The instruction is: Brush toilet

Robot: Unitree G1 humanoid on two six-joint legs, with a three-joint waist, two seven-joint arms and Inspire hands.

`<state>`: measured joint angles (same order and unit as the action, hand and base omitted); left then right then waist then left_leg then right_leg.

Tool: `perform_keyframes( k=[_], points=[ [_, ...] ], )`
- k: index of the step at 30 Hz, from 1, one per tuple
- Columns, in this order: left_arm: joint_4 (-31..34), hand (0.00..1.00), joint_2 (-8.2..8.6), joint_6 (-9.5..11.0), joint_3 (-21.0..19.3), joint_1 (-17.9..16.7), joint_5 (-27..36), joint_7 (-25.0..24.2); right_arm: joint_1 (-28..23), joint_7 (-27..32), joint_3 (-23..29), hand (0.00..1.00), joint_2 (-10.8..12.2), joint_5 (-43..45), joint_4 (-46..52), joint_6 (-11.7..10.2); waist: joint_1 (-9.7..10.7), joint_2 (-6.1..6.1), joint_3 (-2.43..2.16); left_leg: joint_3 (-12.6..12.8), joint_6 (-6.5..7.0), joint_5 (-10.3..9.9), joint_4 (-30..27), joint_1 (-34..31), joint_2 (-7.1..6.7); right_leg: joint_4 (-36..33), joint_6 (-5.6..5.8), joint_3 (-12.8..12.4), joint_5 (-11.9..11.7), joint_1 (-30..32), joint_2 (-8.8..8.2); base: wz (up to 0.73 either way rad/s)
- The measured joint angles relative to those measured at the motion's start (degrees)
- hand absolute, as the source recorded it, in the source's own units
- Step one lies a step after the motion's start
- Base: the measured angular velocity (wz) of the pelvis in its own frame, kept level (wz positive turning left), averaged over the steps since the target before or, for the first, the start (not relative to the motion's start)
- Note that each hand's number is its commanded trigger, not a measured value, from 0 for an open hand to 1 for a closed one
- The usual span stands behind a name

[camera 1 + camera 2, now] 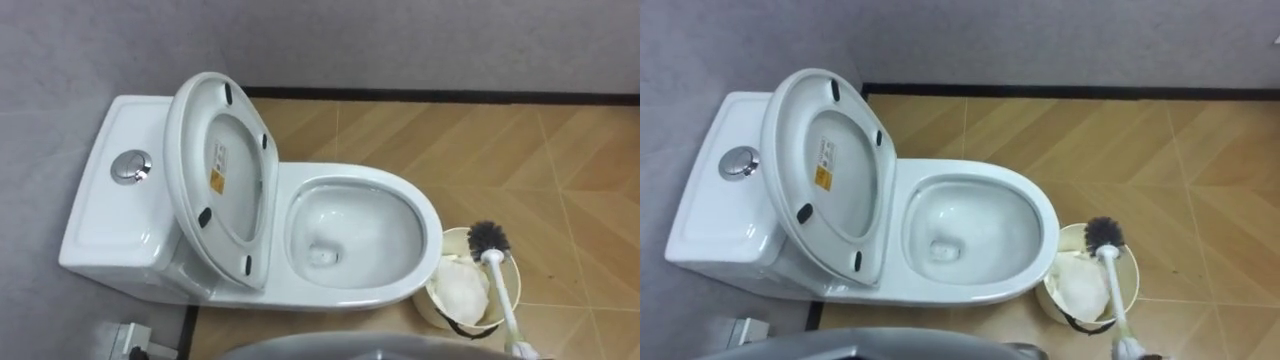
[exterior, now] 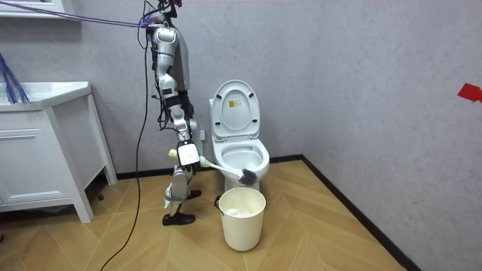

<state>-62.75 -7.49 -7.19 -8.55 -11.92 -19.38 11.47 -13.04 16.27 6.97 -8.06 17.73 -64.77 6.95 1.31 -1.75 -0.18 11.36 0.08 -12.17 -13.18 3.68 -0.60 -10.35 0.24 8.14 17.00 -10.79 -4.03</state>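
A white toilet (image 1: 355,235) stands against the grey wall with its lid and seat (image 1: 222,175) raised and a little water in the bowl. To the right of the bowl's front sits a cream bin (image 1: 512,275) with white paper inside. The toilet brush (image 1: 489,240), with a black bristle head and a white handle, hangs over the bin's rim. Its handle runs down to the lower right corner of the eye views. In the room view my right hand (image 2: 187,155) is shut on the handle, and the brush head (image 2: 248,176) hangs just below the bowl's front, above the bin (image 2: 242,218).
A chrome flush button (image 1: 131,166) sits on the tank. A small white fitting (image 1: 135,340) is on the wall beside the toilet. I stand at the toilet's side, on the room view's left; a white cabinet (image 2: 45,150) stands behind me. Wooden floor lies open beyond the bin.
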Motion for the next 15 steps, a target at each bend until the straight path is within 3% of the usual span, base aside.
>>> perform_keyframes(
  k=[5,11,15],
  points=[
    [1.0,0.00,0.14,-0.7,0.0,-0.3,-5.1,-2.7,0.0,-6.8,-1.5,0.00,0.2,-1.8,-2.0,0.7,0.1,-0.34,-0.06,-0.6,0.00,0.0,0.0,-0.1,-0.16,0.2,0.00,0.3,0.0,-0.2,-0.06,0.03],
    [1.1,0.00,0.31,-2.7,0.1,-0.3,-7.7,-6.2,0.0,-15.6,-4.5,0.00,0.2,-3.8,-4.7,5.0,0.0,-1.05,0.16,-0.9,0.00,0.0,-0.3,-0.2,-0.08,0.4,-0.09,0.3,0.0,-0.3,0.03,0.00],
    [0.9,0.00,0.36,-3.8,0.9,0.0,-7.7,-8.0,0.5,-19.8,-5.8,0.00,0.2,-3.7,-6.4,6.7,0.0,-0.99,0.19,-1.2,0.01,-0.4,-0.9,-0.3,0.00,0.2,-0.10,0.5,-0.1,-0.4,0.06,-0.01]
  ],
)
